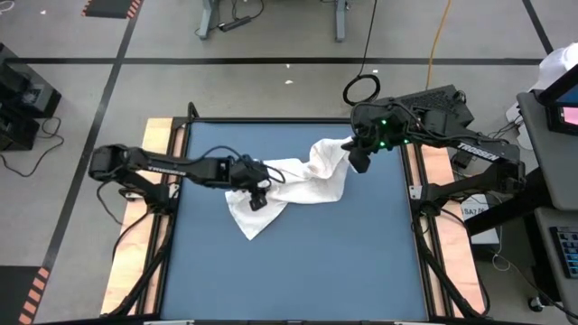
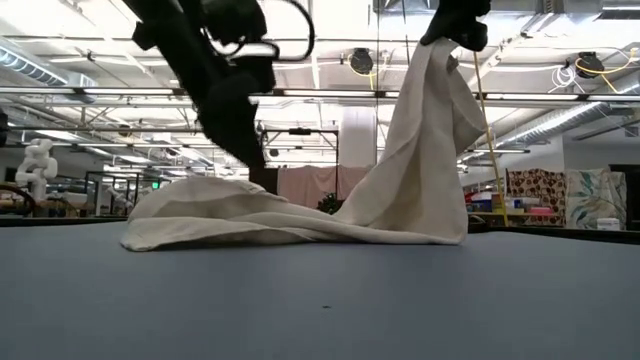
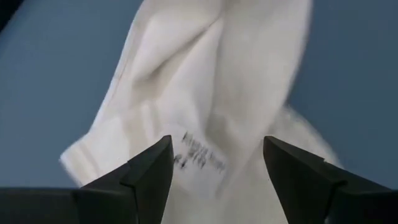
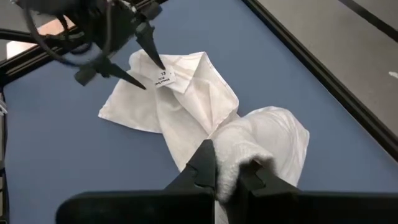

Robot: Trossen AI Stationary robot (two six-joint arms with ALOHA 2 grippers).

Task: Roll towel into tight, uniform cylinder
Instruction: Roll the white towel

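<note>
The white towel (image 1: 289,185) lies crumpled on the blue table (image 1: 316,271), left of centre. Its right end is raised above the rest (image 2: 430,130). My right gripper (image 4: 227,173) is shut on that raised end, well above the table (image 2: 455,30). My left gripper (image 3: 216,163) is open and points steeply down over the towel's left part (image 1: 259,197). Its two fingers stand on either side of a small printed label (image 3: 202,158). The towel's left part (image 2: 200,215) rests flat on the table. My right gripper pinches a bunched fold at the towel's right end (image 4: 239,163) between its two fingers, slanting down from the table's far right. That end is lifted clear, and the cloth hangs down slack from it to the part on the table. My left gripper's fingertips (image 4: 158,62) are close to the cloth by the label (image 4: 163,76); whether they touch it I cannot tell.
The near half of the table (image 1: 307,280) is bare blue surface. Wooden strips (image 1: 161,144) and black frame rails run along the left and right sides. Grey equipment and a laptop (image 1: 433,104) sit beyond the far right corner.
</note>
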